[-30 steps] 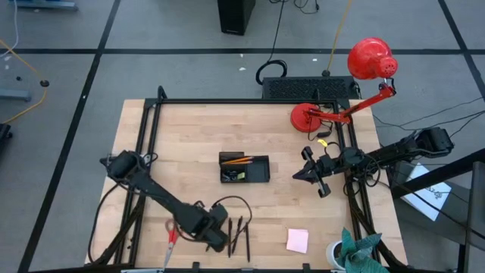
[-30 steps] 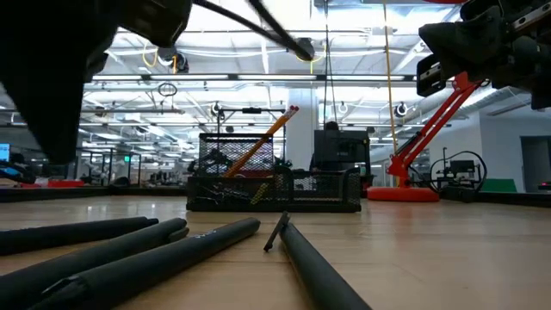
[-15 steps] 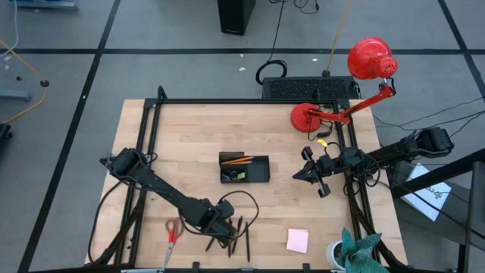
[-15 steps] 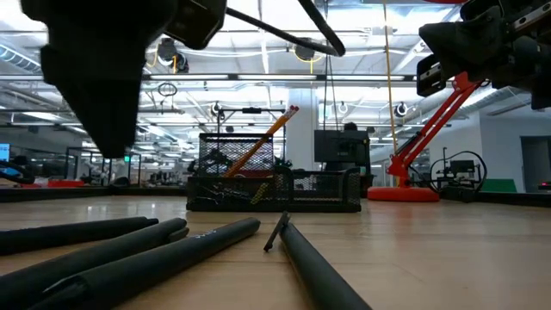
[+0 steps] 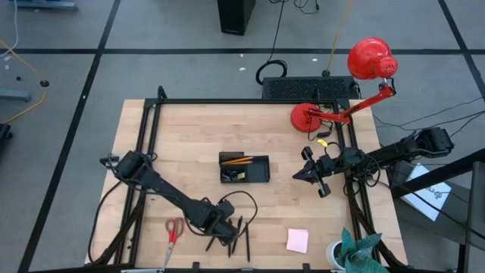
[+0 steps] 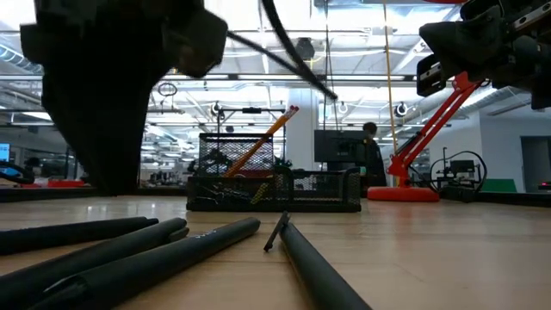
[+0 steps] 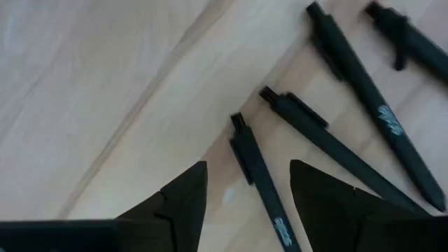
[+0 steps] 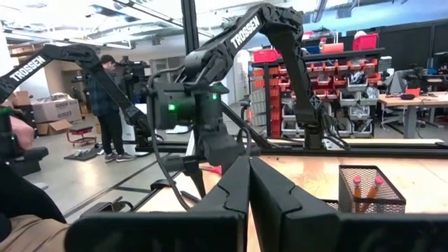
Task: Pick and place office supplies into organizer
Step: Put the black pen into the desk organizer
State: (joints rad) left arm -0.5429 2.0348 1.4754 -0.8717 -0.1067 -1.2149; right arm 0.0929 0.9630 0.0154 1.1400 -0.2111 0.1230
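Left gripper [image 7: 248, 192] spread wide, empty, straddling a slim black plastic pen [image 7: 260, 175]
Neighbouring pens lie close: closing off-centre could knock them; right gripper [image 5: 301, 174] shut, empty

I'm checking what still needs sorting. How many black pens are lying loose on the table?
4, at least: a cluster on the table's near edge by the left end effector. One pen lies between its open fingers, three beside it. The arm may hide others.

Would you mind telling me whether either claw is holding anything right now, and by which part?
Nothing is held. The left claw stands open over a black pen on the table; the right claw is shut and empty.
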